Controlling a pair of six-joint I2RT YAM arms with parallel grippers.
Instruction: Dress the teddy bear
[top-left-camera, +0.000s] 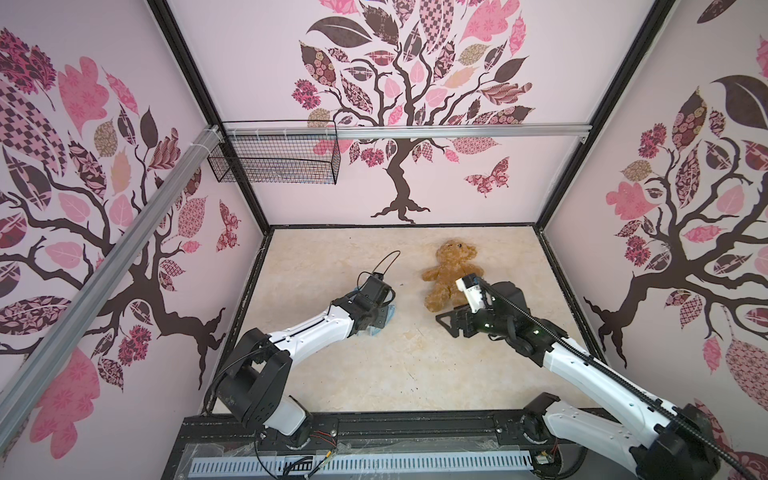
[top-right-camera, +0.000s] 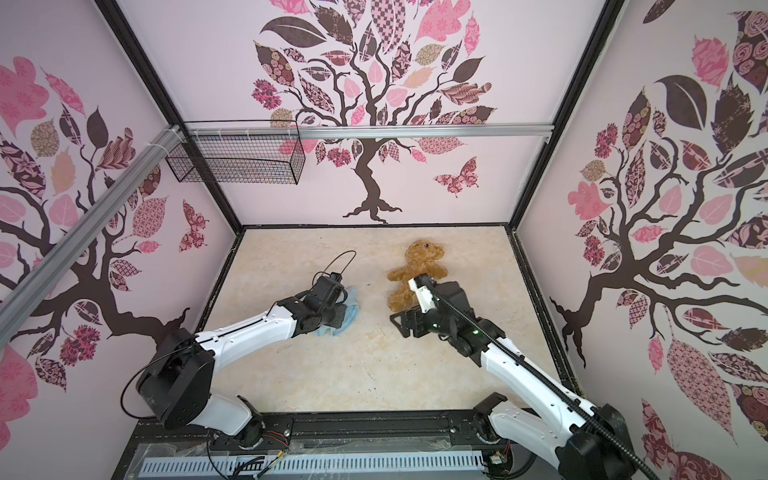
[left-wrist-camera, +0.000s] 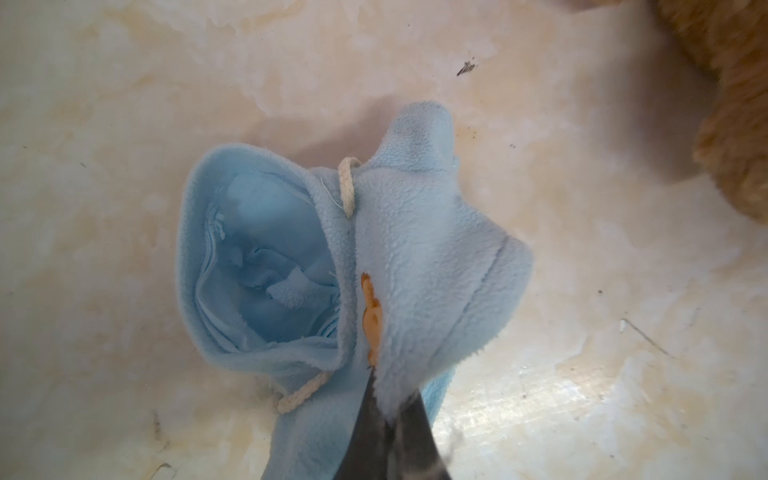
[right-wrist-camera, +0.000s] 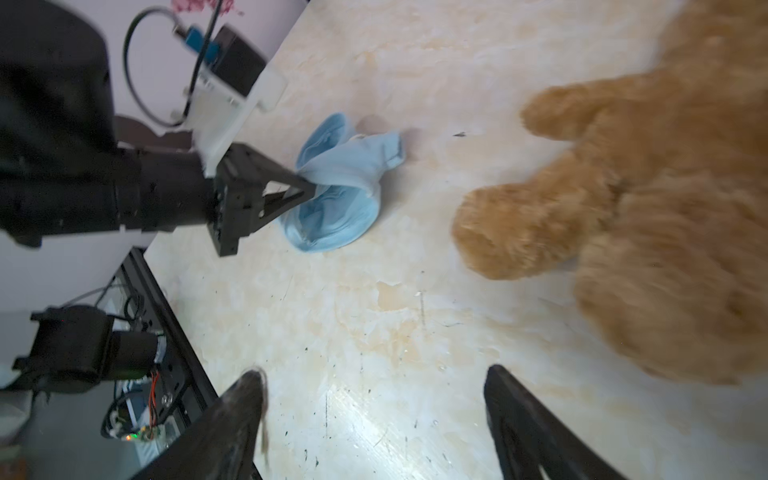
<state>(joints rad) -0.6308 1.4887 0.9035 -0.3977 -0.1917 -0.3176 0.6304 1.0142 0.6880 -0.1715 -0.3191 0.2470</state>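
The teddy bear (top-left-camera: 451, 270) (top-right-camera: 417, 270), golden-brown and curly-furred, lies on its back at the table's back right, head toward the far wall. A small light blue hoodie (left-wrist-camera: 415, 249) (right-wrist-camera: 340, 195) lies crumpled to its left, with a cream drawstring and its opening gaping. My left gripper (left-wrist-camera: 390, 399) is shut on a fold of the hoodie's fleece beside an orange patch. My right gripper (right-wrist-camera: 376, 374) hangs open over bare table just in front of the bear's legs (right-wrist-camera: 519, 232), holding nothing. In both top views the left wrist hides most of the hoodie.
A black wire basket (top-left-camera: 274, 162) hangs from the rail on the back wall at the left. Patterned walls close in the table (top-left-camera: 374, 374) on three sides. A black frame rail (top-left-camera: 415, 424) runs along the front edge.
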